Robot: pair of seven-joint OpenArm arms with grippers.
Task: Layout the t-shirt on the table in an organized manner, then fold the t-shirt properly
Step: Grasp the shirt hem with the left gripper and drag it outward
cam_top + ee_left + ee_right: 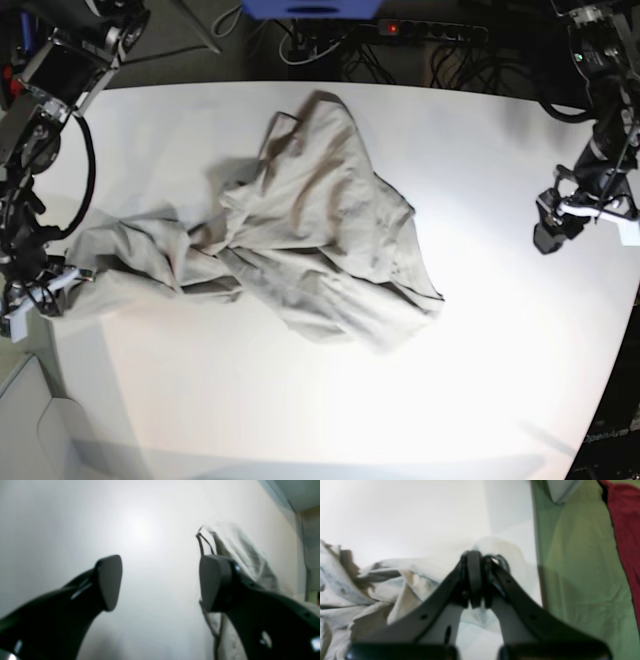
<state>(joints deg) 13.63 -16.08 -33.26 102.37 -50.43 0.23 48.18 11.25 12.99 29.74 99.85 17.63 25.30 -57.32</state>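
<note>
The white bench [500, 330] fills most of the base view. The t-shirt [310, 230] lies crumpled on it, spread from the far middle toward the left edge, its surface bunched in folds, with one stretched part reaching the left rim.

The right arm hangs low at that left edge, bent down over the rim. Its fingers [475, 577] are pressed together, and they seem to pinch the shirt's edge there, though blur in the wrist view makes the contact hard to confirm.

The left arm stands at the far right of the bench, wrist angled down, well apart from the shirt. Its fingers [160, 582] are spread wide with nothing between them.
</note>
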